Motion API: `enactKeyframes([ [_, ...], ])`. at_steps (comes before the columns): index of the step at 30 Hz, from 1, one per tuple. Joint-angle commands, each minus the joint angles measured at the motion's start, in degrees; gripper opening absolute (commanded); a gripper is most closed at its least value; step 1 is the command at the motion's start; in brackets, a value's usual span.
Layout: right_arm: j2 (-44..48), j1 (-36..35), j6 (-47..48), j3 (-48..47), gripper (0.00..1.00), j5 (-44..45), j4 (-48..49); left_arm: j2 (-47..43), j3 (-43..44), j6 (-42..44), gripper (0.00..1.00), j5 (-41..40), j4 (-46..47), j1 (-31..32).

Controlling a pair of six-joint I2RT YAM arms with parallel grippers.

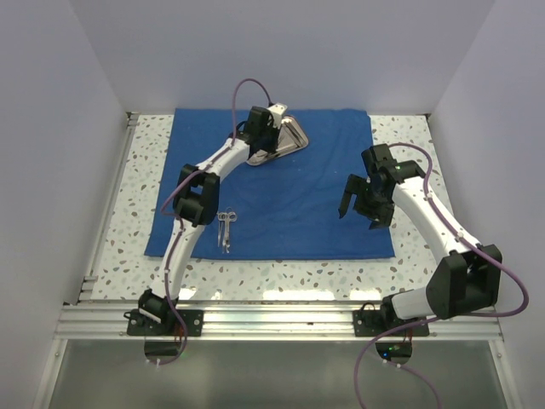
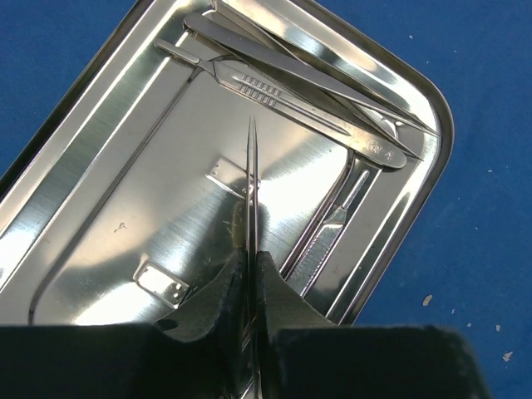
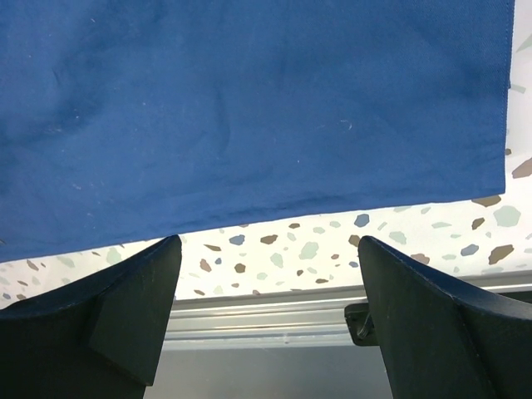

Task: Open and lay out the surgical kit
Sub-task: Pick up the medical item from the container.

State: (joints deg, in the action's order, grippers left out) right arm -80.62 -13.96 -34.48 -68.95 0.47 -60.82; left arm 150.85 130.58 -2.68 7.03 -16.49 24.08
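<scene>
The royal-blue cloth [image 1: 289,187] lies spread flat on the table. At its far edge stands the shiny steel tray [image 1: 289,136], whose floor fills the left wrist view [image 2: 150,191]. My left gripper [image 2: 252,264] reaches down into the tray and is shut on thin steel tweezers [image 2: 252,179], seen edge-on with the tip pointing away. Pointed steel tweezers and a flat scalpel handle [image 2: 307,100] lie along the tray's far wall and another [image 2: 332,226] handle lies by its right wall. Ring-handled forceps [image 1: 226,228] lie on the cloth near the left arm. My right gripper [image 1: 362,211] hangs open over the cloth's near right part, holding nothing [image 3: 268,243].
Speckled terrazzo table [image 3: 332,241] shows past the cloth's near hem [image 3: 249,218]. An aluminium rail [image 3: 266,316] runs along the table's near edge. White walls close in the left, right and back. The left arm [image 1: 200,192] stretches over the cloth's left part.
</scene>
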Motion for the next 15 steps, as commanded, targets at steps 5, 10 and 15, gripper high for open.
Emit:
enactKeyframes([
  [5, -0.5, 0.2, 1.4, -1.1, 0.92, -0.2, 1.1, 0.6, -4.0, 1.2, 0.0, -1.1, -6.0, 0.2],
  [10, 0.3, 0.2, 1.9, -0.7, 0.92, -0.3, 2.2, -5.2, -5.4, -6.4, 0.0, -0.5, -4.2, 0.0],
  [15, 0.6, 0.2, 3.2, -2.0, 0.92, -1.6, 3.6, -15.6, -14.5, -15.3, 0.0, -1.0, 0.2, 0.3],
])
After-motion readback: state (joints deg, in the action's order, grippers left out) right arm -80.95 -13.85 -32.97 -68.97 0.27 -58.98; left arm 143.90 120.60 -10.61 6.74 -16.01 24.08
